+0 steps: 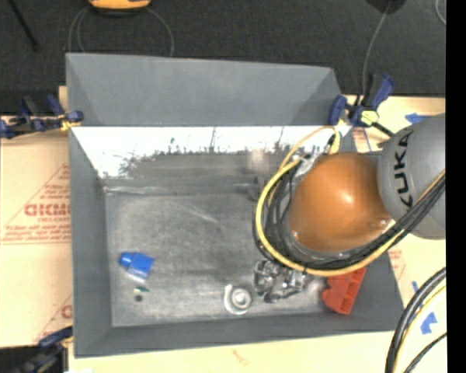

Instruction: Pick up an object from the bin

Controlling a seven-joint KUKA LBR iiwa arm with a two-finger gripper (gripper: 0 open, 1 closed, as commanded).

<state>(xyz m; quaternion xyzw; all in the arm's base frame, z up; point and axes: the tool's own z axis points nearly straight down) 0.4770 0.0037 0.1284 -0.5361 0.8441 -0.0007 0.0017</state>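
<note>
Looks like an early stage of the task: sees nothing lifted clear of the grey metal bin (93, 231), and cannot confirm any grasp. Leaves, by judgement, the closing, the lifting and the carrying out to be done.

Reaches in from the right with the arm (419, 185), its orange cover (334, 204) and its yellow and black cables (258, 216) hanging over the right half of the bin floor. Puts the gripper (278, 280) low down, close to the near wall. Cannot tell how far the gripper is open, nor whether it has hold of anything; loses this in the dark metal parts there.

Finds a red block (343, 292) in the near right corner, just beside the gripper on its right and partly under the cables. Finds a blue cap-like thing (137, 264) well apart, toward the near left. Finds a silver round piece (237, 298) just left of the gripper, by the near wall; cannot tell if touching the gripper or not. Finds a tiny dark speck (140, 292) just on the near side of the blue thing.

Offers much open floor in the middle and at the far left for moving. Offers little room along the near wall and in the right corner, so probably calls for a straight lift upward, away from the wall.
</note>
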